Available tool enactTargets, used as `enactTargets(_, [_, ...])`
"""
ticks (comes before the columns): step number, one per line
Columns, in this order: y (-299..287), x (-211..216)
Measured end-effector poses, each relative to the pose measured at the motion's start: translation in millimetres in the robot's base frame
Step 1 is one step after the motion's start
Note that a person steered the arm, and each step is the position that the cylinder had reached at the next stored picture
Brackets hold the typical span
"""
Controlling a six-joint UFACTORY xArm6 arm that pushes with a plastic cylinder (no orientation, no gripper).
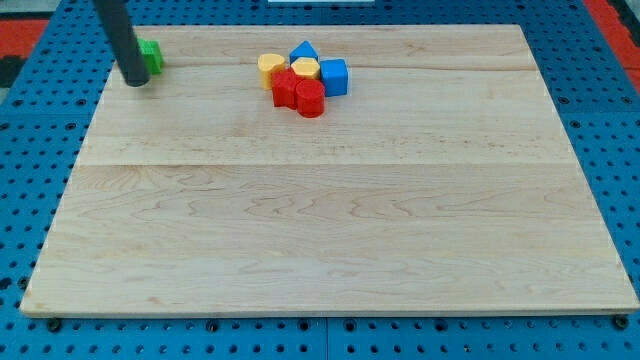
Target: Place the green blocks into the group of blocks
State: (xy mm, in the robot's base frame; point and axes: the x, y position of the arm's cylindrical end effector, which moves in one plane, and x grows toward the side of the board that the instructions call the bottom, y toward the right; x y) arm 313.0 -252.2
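A green block (151, 56) sits near the board's top left corner, partly hidden behind my rod, so its shape is unclear. My tip (136, 82) rests on the board just left of and below it, touching or nearly touching it. A tight group of blocks lies at top centre: a blue triangle (303, 50), a yellow heart-like block (269, 68), a yellow hexagon (306, 68), a blue cube (334, 76), a red star-like block (286, 88) and a red cylinder (310, 99). Only one green block shows.
The wooden board (330, 220) lies on a blue perforated table (30, 150). Red edging shows at the view's top corners (20, 25).
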Motion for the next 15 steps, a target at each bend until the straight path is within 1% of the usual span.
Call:
enactTargets(1, [-51.6, -14.6])
enactTargets(2, [-42.9, -63.2])
enactTargets(3, [6.6, -69.6])
enactTargets(4, [44.5, -62.0])
enactTargets(5, [23.8, -59.4])
enactTargets(6, [22.7, -47.2])
enactTargets(7, [45.8, -17.0])
enactTargets(8, [92.7, -3.6])
enactTargets(10, [99.2, 3.2])
enactTargets(11, [119.8, 6.9])
enactTargets(12, [77.0, 28.4])
enactTargets(13, [-43.3, 6.1])
enactTargets(14, [-52.6, -3.9])
enactTargets(15, [-52.3, -56.0])
